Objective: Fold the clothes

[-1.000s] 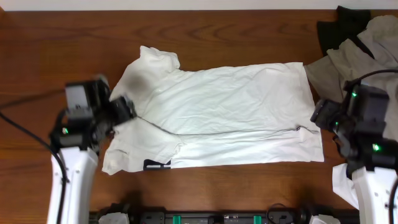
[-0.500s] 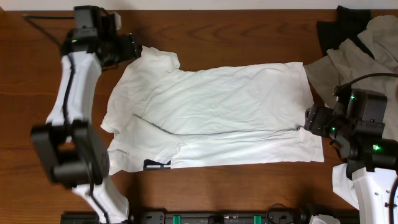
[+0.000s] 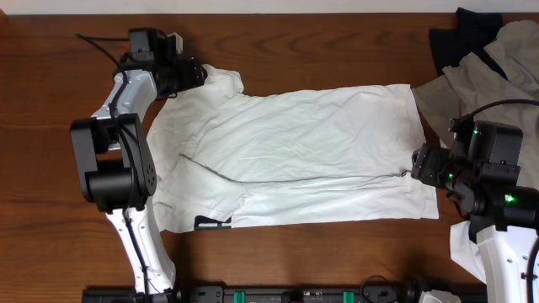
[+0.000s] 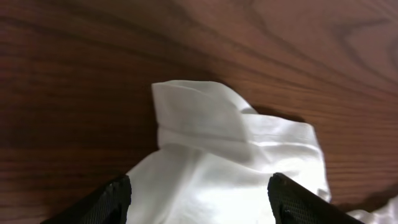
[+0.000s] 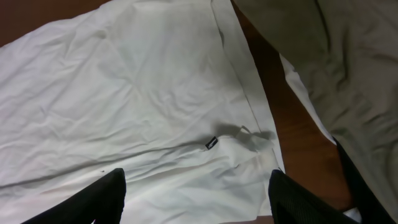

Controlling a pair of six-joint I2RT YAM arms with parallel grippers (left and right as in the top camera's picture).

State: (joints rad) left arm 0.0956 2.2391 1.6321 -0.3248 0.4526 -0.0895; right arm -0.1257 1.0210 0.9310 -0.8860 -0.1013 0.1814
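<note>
Brown wooden table [image 3: 337,261] under white T-shirt [image 3: 295,160]; left gripper [image 4: 202,193] and right gripper [image 5: 196,186] splayed.

Left hand [image 3: 196,74] swung from near side to T-shirt [image 3: 295,151] far sleeve.

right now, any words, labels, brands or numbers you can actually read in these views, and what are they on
no text here can be read
small black tag on the hem of the white cotton T-shirt: too small to read
black print at the T-shirt's near edge: mostly tucked under a fold, unreadable
</note>
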